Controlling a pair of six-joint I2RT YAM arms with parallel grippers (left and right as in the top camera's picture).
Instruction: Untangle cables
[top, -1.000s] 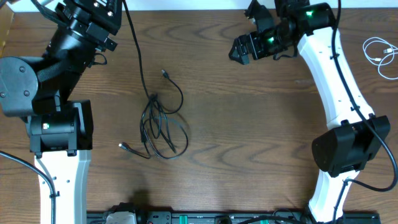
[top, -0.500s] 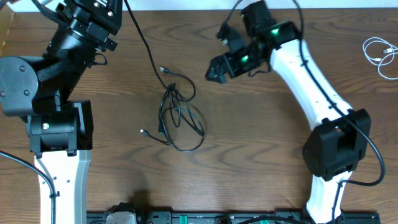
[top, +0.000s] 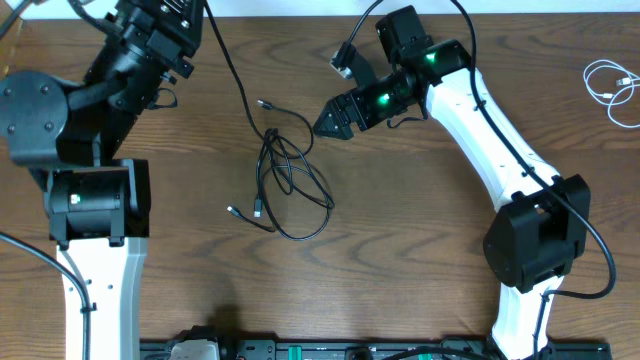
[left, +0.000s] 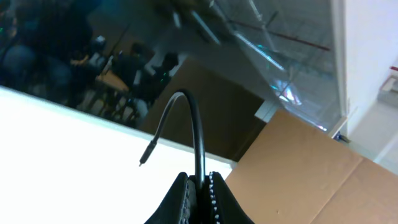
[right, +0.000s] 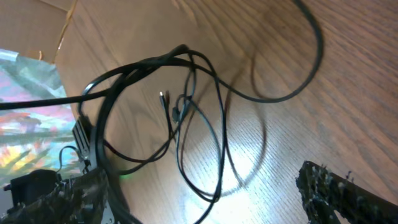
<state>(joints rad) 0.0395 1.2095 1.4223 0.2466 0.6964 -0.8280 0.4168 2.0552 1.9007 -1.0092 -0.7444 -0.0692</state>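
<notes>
The black cable (left: 200, 137) is pinched by the left gripper (left: 199, 185), seemingly as an anchor, its tangle hanging centre-left in the overhead view. The right gripper (top: 326, 122), fingers (right: 339, 190) spread, is poised beside it, presumably to draw a loop; the white cable (top: 607, 92) is set apart, upper right.

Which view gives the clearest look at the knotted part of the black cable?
Right wrist: the loops and crossings of the black cable fill the frame. Overhead shows the whole knot, but small. Left wrist shows only a short end clamped between the jaws of the left gripper.
</notes>
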